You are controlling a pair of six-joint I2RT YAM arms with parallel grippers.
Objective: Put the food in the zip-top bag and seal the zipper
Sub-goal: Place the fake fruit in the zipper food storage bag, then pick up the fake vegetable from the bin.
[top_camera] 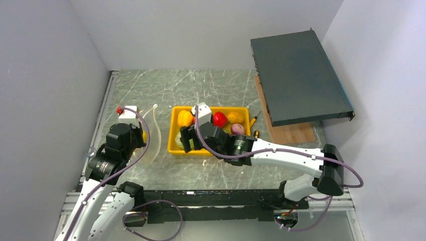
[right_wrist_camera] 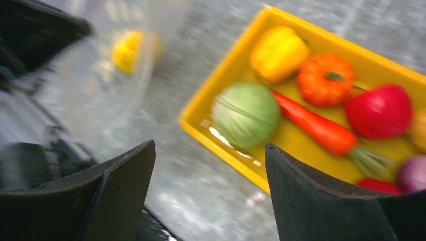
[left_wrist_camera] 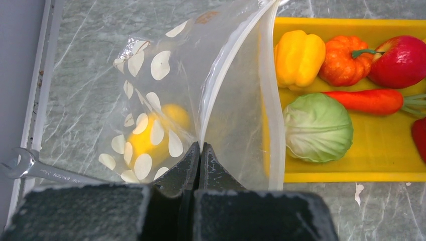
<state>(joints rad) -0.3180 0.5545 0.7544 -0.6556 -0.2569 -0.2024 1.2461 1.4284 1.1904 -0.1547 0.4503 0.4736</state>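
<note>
Top external view: the left arm rose folded from its near-left base, wrist bent down over the table (top_camera: 211, 83) left of the yellow tray (top_camera: 173, 135). The right arm reached low and leftward from its near-right base, wrist above the tray's near left corner.

The left gripper (left_wrist_camera: 200, 148) had its jaws pressed together, pinching one lip of the zip-top bag (left_wrist_camera: 166, 75) at the zipper (left_wrist_camera: 213, 80). The bag spread ahead and left of those jaws, mouth gaping toward the tray. One yellow piece (left_wrist_camera: 150, 133) lay inside it, just ahead-left of the fingertips. The bag's other lip overlapped the tray's left wall in that view. A wrench (left_wrist_camera: 35, 168) lay by the table's edge, left of the jaws.

The right gripper (right_wrist_camera: 210, 145) had its jaws spread wide with nothing between them. Just beyond the gap sat one green cabbage (right_wrist_camera: 246, 114). Farther ahead and right lay one carrot (right_wrist_camera: 316, 125), one yellow pepper (right_wrist_camera: 279, 52), one orange pumpkin (right_wrist_camera: 325, 79), one red apple (right_wrist_camera: 379, 110) and one purple onion (right_wrist_camera: 414, 173). A red sliver showed at the lower frame edge. A strip of bare marble ran ahead-left of these jaws, between the tray's near left corner and the blurred bag.

A dark flat case (top_camera: 299, 75) leaned over a wooden board (top_camera: 289, 131) at the table's far right.
</note>
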